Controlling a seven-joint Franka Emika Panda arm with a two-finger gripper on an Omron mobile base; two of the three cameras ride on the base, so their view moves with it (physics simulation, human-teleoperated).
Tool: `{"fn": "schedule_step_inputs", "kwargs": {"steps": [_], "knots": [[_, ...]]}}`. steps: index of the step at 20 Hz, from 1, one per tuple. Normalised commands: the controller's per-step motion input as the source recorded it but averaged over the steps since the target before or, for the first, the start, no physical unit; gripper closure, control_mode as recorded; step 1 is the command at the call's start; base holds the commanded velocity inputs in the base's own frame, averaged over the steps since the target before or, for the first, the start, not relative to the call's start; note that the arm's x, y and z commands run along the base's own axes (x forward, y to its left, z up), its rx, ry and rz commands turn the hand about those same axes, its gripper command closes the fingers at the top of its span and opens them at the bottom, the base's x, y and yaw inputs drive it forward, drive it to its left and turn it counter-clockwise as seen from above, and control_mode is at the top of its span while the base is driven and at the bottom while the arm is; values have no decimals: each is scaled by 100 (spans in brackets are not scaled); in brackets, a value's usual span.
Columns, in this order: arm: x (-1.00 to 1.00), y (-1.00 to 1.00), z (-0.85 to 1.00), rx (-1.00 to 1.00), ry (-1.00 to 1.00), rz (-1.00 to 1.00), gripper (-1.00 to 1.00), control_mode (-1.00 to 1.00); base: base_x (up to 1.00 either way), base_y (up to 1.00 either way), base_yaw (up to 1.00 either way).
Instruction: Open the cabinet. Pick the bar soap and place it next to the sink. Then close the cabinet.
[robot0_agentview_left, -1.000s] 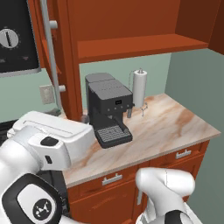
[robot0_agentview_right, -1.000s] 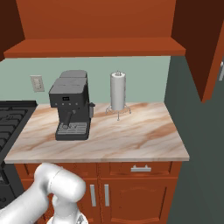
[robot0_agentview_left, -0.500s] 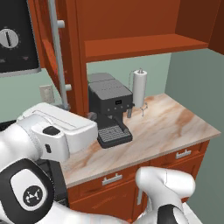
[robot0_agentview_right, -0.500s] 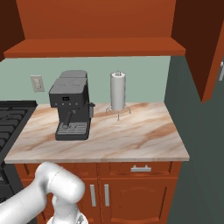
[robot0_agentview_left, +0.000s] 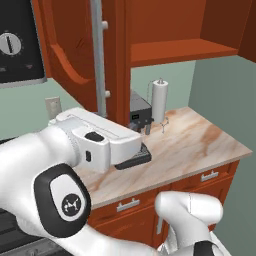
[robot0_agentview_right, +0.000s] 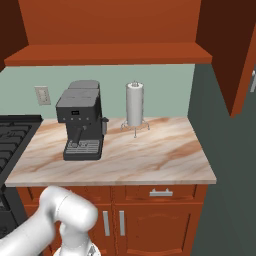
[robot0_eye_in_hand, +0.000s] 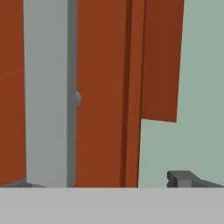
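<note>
The cabinet (robot0_agentview_left: 180, 49) is a reddish-brown wall unit with both doors swung open. Its left door (robot0_agentview_left: 67, 55) stands close in front of me, with a long silver bar handle (robot0_agentview_left: 98, 55). The right door (robot0_agentview_right: 227, 47) hangs open at the right of the shelf (robot0_agentview_right: 110, 52). In the hand view my gripper (robot0_eye_in_hand: 103, 183) is open. The silver handle (robot0_eye_in_hand: 48, 92) rises large between the tips, close to the left one. The right fingertip (robot0_eye_in_hand: 183, 178) is against the green wall. Whether a finger touches the handle I cannot tell. The bar soap and the sink are out of view.
A dark coffee machine (robot0_agentview_right: 80, 120) and a white paper-towel roll (robot0_agentview_right: 134, 105) stand on the marble counter (robot0_agentview_right: 165, 160). A black stove (robot0_agentview_right: 12, 137) adjoins it on the left. Drawers with short silver pulls (robot0_agentview_right: 160, 192) run below. My own white arm (robot0_agentview_left: 75, 150) blocks the left base view.
The left cabinet door and its handle have swung partly shut, toward the right of the left base view. My arm has followed it. The right base view is unchanged.
</note>
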Motion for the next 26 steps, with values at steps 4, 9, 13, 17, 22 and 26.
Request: {"fn": "schedule_step_inputs", "kwargs": {"steps": [4, 9, 13, 17, 22, 26], "knots": [[38, -83, -15, 5, -7, 13, -100, -100, 0, 0, 0], [59, -94, -7, 2, -6, 29, -100, -100, 0, 0, 0], [61, -86, 0, 0, -1, 34, -100, -100, 0, 0, 0], [55, -64, 0, 0, 0, 30, -100, -100, 0, 0, 0], [42, -55, 0, 0, 0, 29, -100, -100, 0, 0, 0], [18, -40, 0, 0, 1, 22, -100, -100, 0, 0, 0]]}}
